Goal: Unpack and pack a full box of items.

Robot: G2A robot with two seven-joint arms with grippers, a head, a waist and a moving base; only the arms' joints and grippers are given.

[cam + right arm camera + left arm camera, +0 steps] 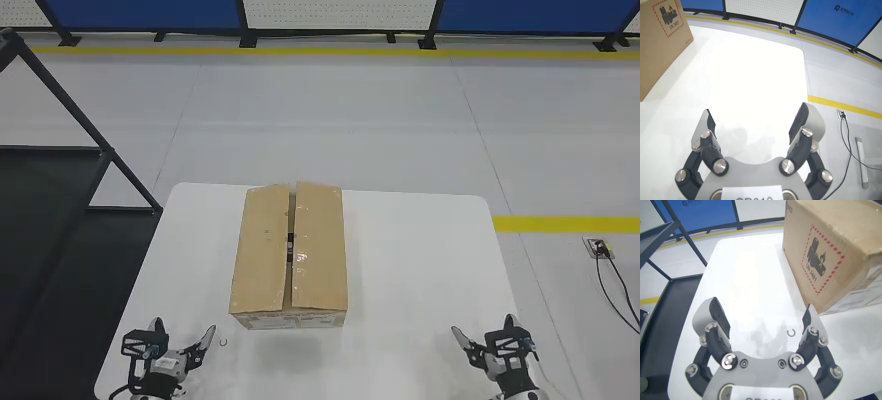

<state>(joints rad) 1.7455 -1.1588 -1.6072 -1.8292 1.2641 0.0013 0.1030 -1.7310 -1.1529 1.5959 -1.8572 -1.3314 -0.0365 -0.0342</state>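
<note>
A brown cardboard box (290, 255) stands in the middle of the white table (420, 260), its two top flaps folded down with a narrow gap between them. Its side carries a red-dashed hazard label (821, 262); the box (660, 43) also appears beside the right arm. My left gripper (180, 346) hovers open over the table's near left corner, short of the box (829, 253). My right gripper (492, 338) is open at the near right corner, well apart from the box. Both grippers (763, 315) (755, 121) hold nothing.
A small metal C-shaped clip (791, 332) lies on the table near the left gripper, also seen as the clip (222, 345). A dark metal rack (50, 230) stands left of the table. A cable and floor socket (598, 247) lie on the floor to the right.
</note>
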